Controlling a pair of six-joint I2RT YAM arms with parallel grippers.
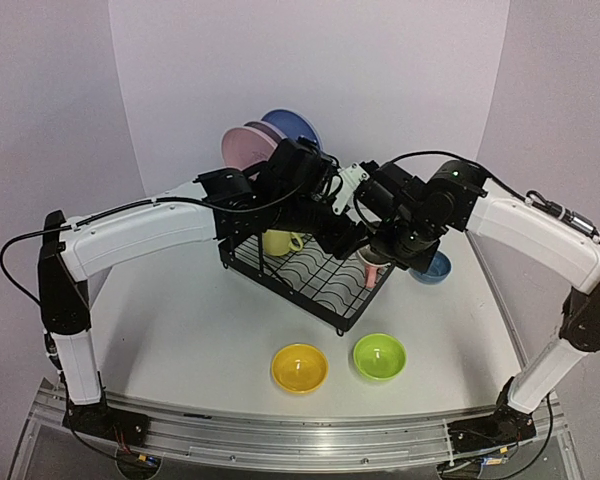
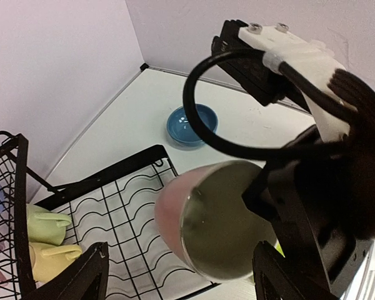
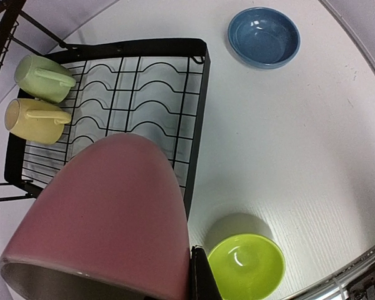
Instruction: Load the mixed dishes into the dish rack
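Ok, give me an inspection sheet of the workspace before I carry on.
Surface: white table, no spills seen.
Job's things: dish rack holds green mug, yellow mug; pink plate, lavender plate, blue plate upright at its back; pink mug over rack's edge; yellow bowl, lime bowl, blue bowl on table.
Clutter: nothing seen.
End effectors: right end effector shut on pink mug; left end effector open, facing it.
Cables: black cable loops near pink mug.
Surroundings: plain pale walls.

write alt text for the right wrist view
The right gripper holds a pink mug close up over the black dish rack, where a light green mug and a yellow mug sit at the left. A blue bowl and a lime bowl rest on the white table beside it.
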